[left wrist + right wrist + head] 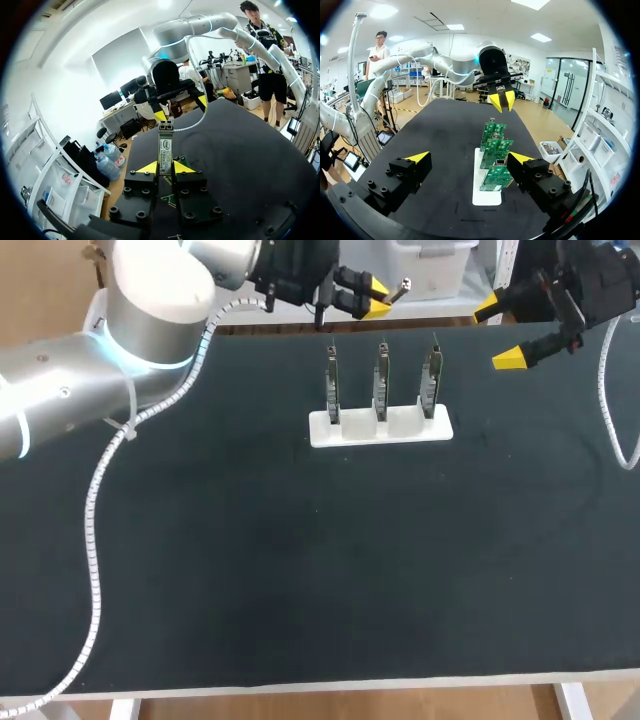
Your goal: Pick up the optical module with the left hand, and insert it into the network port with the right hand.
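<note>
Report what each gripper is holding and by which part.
The left gripper is shut on the optical module, pinching its near end; the rest sticks out ahead of the fingers. The right gripper is open and holds nothing.

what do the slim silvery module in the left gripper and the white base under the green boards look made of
The slim silvery optical module is likely metal: it has a dull grey sheen, with a label stuck on its face. The white rectangular base is probably plastic: flat matte white with no glint, though that is not certain.
</note>
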`<control>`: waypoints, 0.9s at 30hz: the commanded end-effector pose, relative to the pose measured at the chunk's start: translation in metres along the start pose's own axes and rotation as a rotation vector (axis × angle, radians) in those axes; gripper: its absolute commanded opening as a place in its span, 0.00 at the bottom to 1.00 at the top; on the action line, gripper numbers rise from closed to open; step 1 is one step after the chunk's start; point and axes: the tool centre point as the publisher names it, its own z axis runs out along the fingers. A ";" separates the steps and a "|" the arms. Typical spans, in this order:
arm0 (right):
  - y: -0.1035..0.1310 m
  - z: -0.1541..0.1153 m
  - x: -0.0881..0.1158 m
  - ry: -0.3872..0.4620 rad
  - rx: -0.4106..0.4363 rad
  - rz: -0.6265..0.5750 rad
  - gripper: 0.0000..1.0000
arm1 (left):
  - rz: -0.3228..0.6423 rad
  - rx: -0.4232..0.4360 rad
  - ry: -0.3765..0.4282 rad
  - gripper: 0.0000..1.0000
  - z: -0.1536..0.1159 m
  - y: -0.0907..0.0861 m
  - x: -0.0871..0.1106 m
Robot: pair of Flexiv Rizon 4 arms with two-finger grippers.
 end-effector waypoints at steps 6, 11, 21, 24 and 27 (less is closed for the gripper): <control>0.000 0.000 0.000 0.000 0.001 -0.001 1.00 | 0.000 0.024 -0.001 0.00 0.003 0.009 0.002; 0.000 0.000 0.000 0.000 0.001 -0.001 1.00 | 0.000 0.024 -0.001 0.00 0.003 0.009 0.002; 0.000 0.000 0.000 0.000 0.001 -0.001 1.00 | 0.000 0.024 -0.001 0.00 0.003 0.009 0.002; 0.000 0.000 0.000 0.000 0.001 -0.001 1.00 | -0.019 0.028 -0.034 0.00 0.016 0.005 0.003; 0.000 0.000 0.000 0.000 0.001 -0.001 1.00 | -0.038 0.013 -0.080 0.00 0.026 -0.002 0.004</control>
